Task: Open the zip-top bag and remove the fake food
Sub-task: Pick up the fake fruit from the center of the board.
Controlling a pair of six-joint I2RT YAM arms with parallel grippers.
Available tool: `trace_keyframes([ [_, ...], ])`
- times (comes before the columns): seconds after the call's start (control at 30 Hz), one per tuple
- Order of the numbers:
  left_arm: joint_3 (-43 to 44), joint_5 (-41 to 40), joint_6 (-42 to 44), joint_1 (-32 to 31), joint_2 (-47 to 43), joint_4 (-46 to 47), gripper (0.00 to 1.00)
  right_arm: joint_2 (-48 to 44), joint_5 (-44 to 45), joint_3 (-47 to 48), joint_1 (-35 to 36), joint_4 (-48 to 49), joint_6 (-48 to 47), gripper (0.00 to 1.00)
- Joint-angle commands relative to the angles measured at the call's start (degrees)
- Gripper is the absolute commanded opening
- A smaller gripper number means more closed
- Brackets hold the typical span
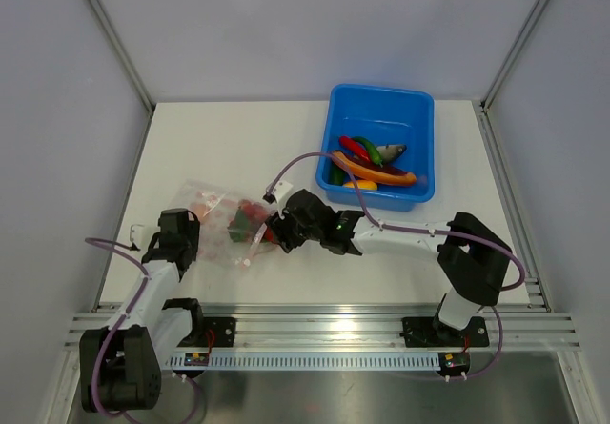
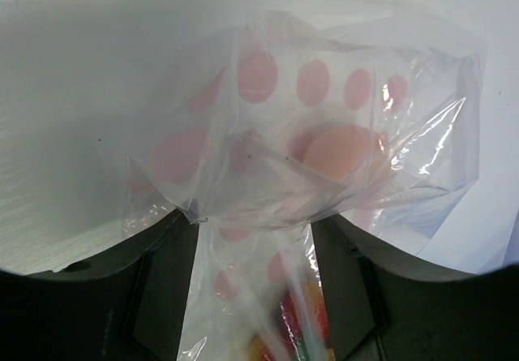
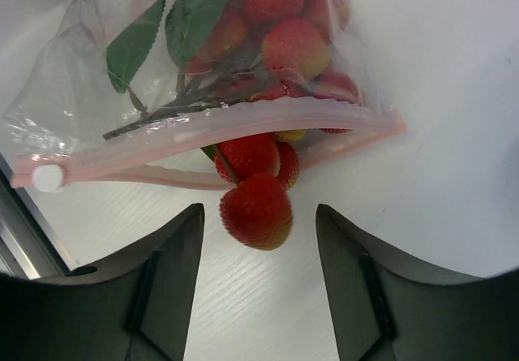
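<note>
We see the white desk (image 1: 229, 138) walled along its left, far and right edges, with bare top running from the middle out to the far left corner. The blue tub (image 1: 381, 114) sits at the far right corner and holds a red pepper (image 1: 355, 148), a green cucumber (image 1: 370, 150), a grey fish (image 1: 391, 151) and a long orange piece (image 1: 381, 173).

The bag (image 1: 212, 212) lies on the near left part of the desk, well apart from the tub and a little in from the near edge, with its zipper end toward the right. Our right gripper (image 1: 283, 226) points at that end with its fingers spread wide. The bag's mouth gapes just ahead of them. One red fruit of a leafy bunch (image 3: 276, 20) pokes out onto the desk between the fingertips, touching neither.

Our left gripper (image 1: 181, 229) is at the bag's other end, fingers also well apart, with crumpled clear film lying between them. The pink zipper strip (image 3: 211, 126) is parted, its white slider (image 3: 47, 177) at one end.
</note>
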Motion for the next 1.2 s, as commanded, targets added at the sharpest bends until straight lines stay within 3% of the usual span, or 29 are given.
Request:
trace_keyframes([
  [0.0,2.55,0.67,1.57,0.27,0.61,1.48,0.59,-0.42,-2.58,2.49,-0.07,-0.32,-1.67,0.65],
  [0.33,3.16,2.17,1.92,0.09,1.59,1.22,0.51,1.33,-2.15,3.98,3.44,-0.85,-4.84,0.67],
  [0.5,2.81,3.05,2.45,0.09,0.62,1.31,0.47,4.14,1.1,5.21,6.08,0.12,-11.08,0.68],
  [1.0,3.95,4.37,3.68,-0.35,2.64,0.96,0.38,8.8,11.56,8.2,8.99,6.36,-19.08,0.6],
  [1.17,4.04,4.1,3.41,-0.35,1.24,0.16,0.4,8.98,11.22,8.82,9.07,6.09,-20.13,0.59],
])
